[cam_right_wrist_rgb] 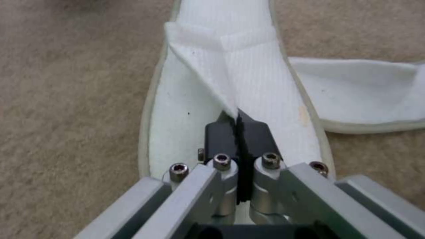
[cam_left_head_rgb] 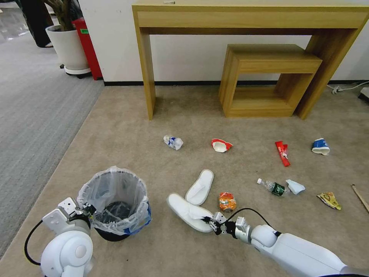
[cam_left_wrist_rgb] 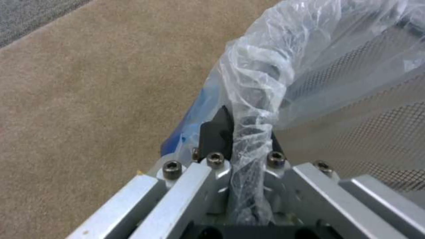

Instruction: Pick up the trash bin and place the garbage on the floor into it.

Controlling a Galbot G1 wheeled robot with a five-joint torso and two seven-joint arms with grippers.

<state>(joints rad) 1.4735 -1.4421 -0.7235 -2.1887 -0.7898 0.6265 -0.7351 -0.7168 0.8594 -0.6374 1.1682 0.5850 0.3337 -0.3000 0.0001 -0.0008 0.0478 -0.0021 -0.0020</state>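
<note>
Right gripper (cam_right_wrist_rgb: 238, 124) pinched tight on near slipper's (cam_left_head_rgb: 188, 211) strap, slipper on the floor (cam_left_head_rgb: 127, 134). Left gripper (cam_left_wrist_rgb: 239, 132) clamped on trash bin (cam_left_head_rgb: 113, 202) rim, bag-covered. Second slipper (cam_left_head_rgb: 200, 187) touching the first; orange wrapper (cam_left_head_rgb: 227, 201) just beside. Further out: two crushed cups, one bottle (cam_left_head_rgb: 273, 187), red wrapper (cam_left_head_rgb: 283, 153).

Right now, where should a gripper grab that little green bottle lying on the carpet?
Probably around the middle of the small bottle, coming straight down from above. It lies flat on its side, and its body is wider than the white cap end. A tissue sits close beside its base.
</note>
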